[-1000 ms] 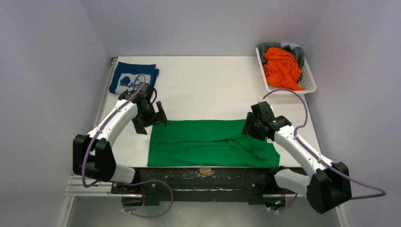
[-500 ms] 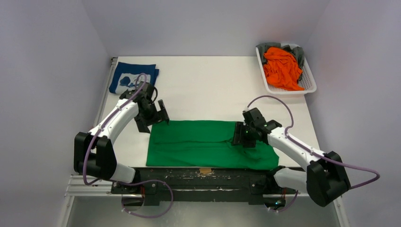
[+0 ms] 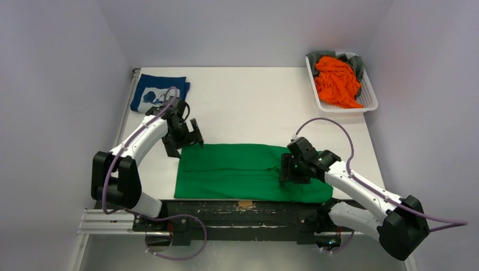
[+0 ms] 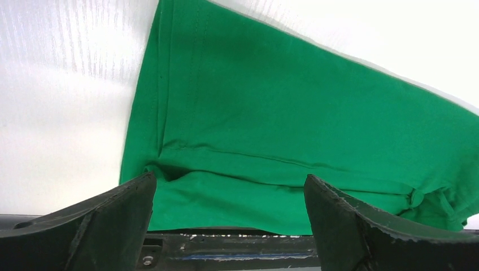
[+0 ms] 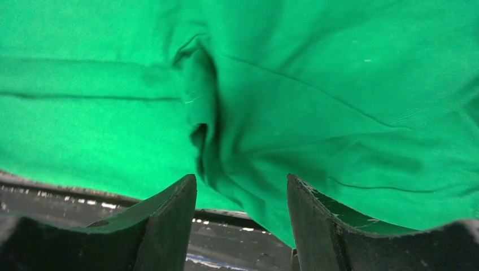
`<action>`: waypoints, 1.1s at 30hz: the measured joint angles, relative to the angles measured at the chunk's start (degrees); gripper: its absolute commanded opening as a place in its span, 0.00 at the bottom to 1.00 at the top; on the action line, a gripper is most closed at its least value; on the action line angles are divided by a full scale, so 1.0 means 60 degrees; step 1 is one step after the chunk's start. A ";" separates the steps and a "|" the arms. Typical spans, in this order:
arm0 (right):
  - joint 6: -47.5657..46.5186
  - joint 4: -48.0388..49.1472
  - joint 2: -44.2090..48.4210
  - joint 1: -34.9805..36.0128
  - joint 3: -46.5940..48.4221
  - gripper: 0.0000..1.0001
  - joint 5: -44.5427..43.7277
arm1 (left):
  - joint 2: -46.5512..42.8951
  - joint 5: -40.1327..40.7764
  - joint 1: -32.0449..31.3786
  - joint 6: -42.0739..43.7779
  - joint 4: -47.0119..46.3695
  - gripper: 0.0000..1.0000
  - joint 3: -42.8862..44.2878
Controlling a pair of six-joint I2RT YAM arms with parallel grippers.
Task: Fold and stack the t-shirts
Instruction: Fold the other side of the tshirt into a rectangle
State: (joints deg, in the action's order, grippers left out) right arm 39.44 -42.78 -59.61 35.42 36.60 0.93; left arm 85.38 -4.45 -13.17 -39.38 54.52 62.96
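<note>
A bright green t-shirt [image 3: 237, 172] lies flat in a wide band along the table's near edge, with a bunched ridge on its right part [image 5: 200, 135]. My left gripper [image 3: 183, 141] hangs open by its far left corner; the wrist view shows its jaws [image 4: 229, 178] wide apart over green cloth [image 4: 294, 118], holding nothing. My right gripper [image 3: 288, 169] is low over the ridge, jaws [image 5: 242, 179] apart with the fold between the tips, not pinched. A folded navy t-shirt with white print [image 3: 158, 93] rests at the far left.
A white basket [image 3: 370, 99] at the far right corner holds an orange t-shirt [image 3: 336, 79] and a grey one [image 3: 357, 66]. A black rail [image 3: 243, 208] runs along the near table edge, just under the green shirt's hem. Walls close in on both sides.
My right gripper has moved left and nearer, from the shirt's far right edge down onto the bunched ridge. The left gripper has stayed almost still at the far left corner.
</note>
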 measured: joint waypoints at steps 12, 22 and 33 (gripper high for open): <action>0.0841 -0.0372 0.0084 -0.0623 0.1020 0.60 -0.1585 | 0.0361 -0.0397 -0.0124 0.0004 -0.0091 1.00 0.0386; 0.1075 -0.0390 -0.1096 -0.2991 0.0892 0.47 -0.2251 | 0.0798 -0.0794 -0.0175 0.0011 -0.0557 1.00 0.0262; 0.0958 0.0630 -0.3486 -0.3756 0.1035 0.07 -0.3100 | 0.1810 -0.1231 -0.0248 0.0040 -0.1162 1.00 -0.0466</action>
State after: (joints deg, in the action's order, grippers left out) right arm 45.19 -39.00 -80.53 12.88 42.81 -17.67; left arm 96.25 -11.84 -14.66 -39.13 47.55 60.16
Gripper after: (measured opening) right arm 0.139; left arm 0.998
